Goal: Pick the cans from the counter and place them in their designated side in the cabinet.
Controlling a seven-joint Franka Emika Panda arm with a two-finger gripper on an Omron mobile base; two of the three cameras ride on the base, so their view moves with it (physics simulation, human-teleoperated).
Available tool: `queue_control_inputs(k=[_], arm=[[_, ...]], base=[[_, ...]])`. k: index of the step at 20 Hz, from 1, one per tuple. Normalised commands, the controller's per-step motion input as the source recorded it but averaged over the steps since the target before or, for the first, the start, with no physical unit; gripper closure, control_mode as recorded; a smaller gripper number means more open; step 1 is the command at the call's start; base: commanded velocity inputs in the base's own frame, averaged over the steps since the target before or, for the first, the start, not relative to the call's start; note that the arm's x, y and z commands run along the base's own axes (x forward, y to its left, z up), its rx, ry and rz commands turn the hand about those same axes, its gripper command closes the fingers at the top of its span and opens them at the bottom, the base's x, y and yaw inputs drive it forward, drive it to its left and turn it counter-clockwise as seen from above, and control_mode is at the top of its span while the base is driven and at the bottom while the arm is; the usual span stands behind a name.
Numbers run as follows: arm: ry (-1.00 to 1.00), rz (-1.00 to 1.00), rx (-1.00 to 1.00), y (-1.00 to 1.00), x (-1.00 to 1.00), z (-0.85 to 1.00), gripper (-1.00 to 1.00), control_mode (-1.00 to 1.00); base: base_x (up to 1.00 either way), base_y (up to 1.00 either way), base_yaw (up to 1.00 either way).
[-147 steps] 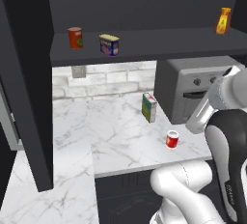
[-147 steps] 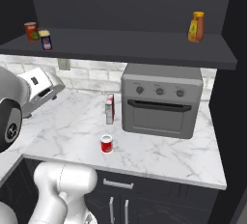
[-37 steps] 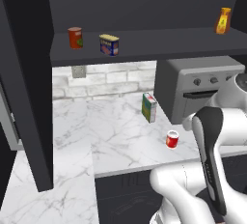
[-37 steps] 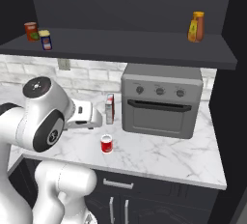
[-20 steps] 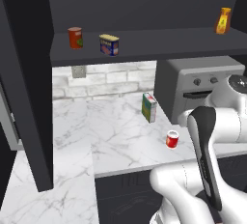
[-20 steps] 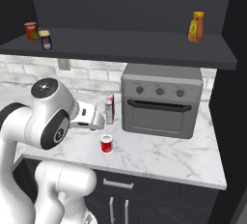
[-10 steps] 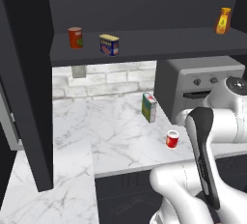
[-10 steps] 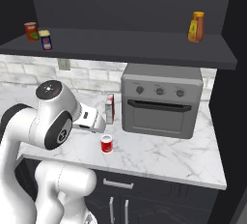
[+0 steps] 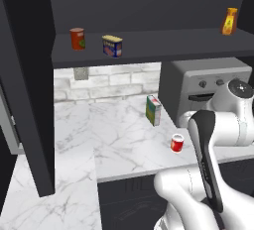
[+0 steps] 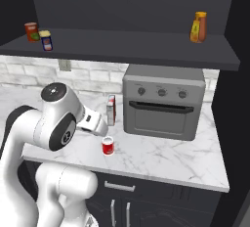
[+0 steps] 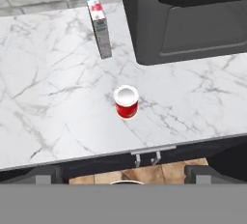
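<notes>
A short red can [image 9: 177, 143] [image 10: 108, 146] [image 11: 126, 102] with a white top stands upright on the white marble counter [image 9: 117, 143] [image 10: 171, 158] [image 11: 48, 97], near its front edge. The boxy tin [image 9: 112, 45] [image 10: 46, 40] with yellow top sits on the dark cabinet's shelf [image 9: 158, 43] [image 10: 127, 45] at the left, beside a darker orange-red can [image 9: 77, 38] [image 10: 31, 31]. My gripper [image 10: 99, 127] [image 11: 123, 175] hovers above and to the left of the red can, apart from it. Its jaws stand open, and nothing is between them.
A grey oven [image 9: 201, 85] [image 10: 163, 101] [image 11: 188, 15] with knobs stands on the counter right of the red can. A green-and-white carton [image 9: 153, 110] [image 10: 111, 109] [image 11: 99, 26] is upright behind the can. An orange bottle [image 9: 229, 21] [image 10: 198, 27] sits at the shelf's right end.
My hand has sunk a little toward the red can. The jaws stay open and the cans have not moved.
</notes>
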Motion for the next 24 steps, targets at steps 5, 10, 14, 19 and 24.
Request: queue_control_inputs(k=[5,10,14,19,24], arm=[[0.00,-0.04,0.06,0.00,0.11,-0.10,-1.00,-1.00],[0.00,-0.05,0.04,0.00,0.10,-0.14,-1.00,-1.00],[0.00,-0.05,0.02,0.00,0.13,-0.14,-1.00,-1.00],[0.00,-0.05,0.03,0.00,0.14,-0.10,-1.00,-1.00],[0.00,-0.04,0.03,0.00,0.15,-0.08,-1.00,-1.00]], base=[[0.00,0.00,0.00],[0.00,0.00,0.00],[0.00,0.00,0.00],[0.00,0.00,0.00],[0.00,0.00,0.00]])
